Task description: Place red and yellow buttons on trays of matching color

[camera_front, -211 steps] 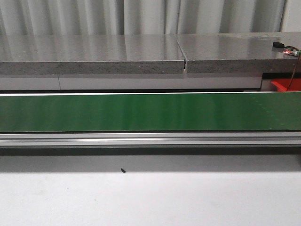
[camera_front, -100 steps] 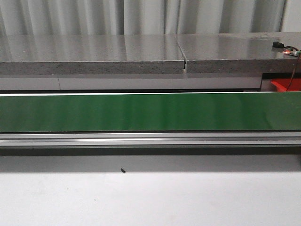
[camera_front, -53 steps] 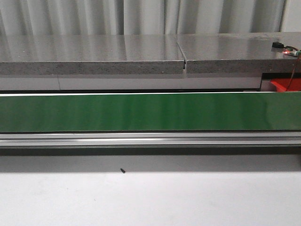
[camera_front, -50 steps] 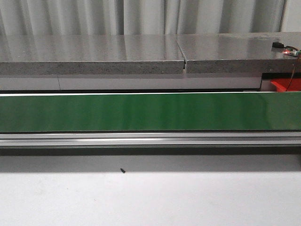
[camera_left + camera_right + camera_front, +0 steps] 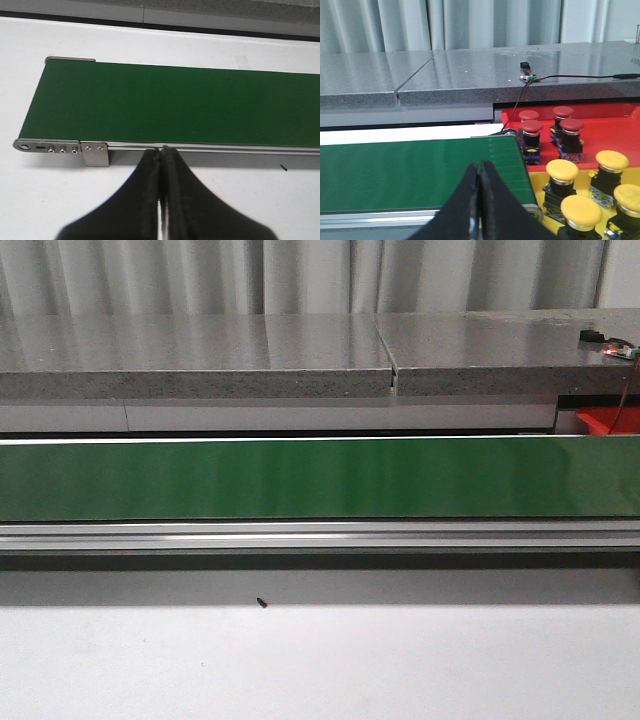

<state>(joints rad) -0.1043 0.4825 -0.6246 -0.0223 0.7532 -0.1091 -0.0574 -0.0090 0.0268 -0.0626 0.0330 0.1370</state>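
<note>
Light is even and soft, coming from above. The green belt carries faint pale vertical sheen bands, and the grey stone slab reflects the curtain. A dark shadow band lies under the aluminium rail. The front view is slightly soft; both wrist views blur at their near fingers

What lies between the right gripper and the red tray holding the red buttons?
In the right wrist view, the green conveyor belt lies between the right gripper and the red tray; that stretch of belt is bare.
</note>
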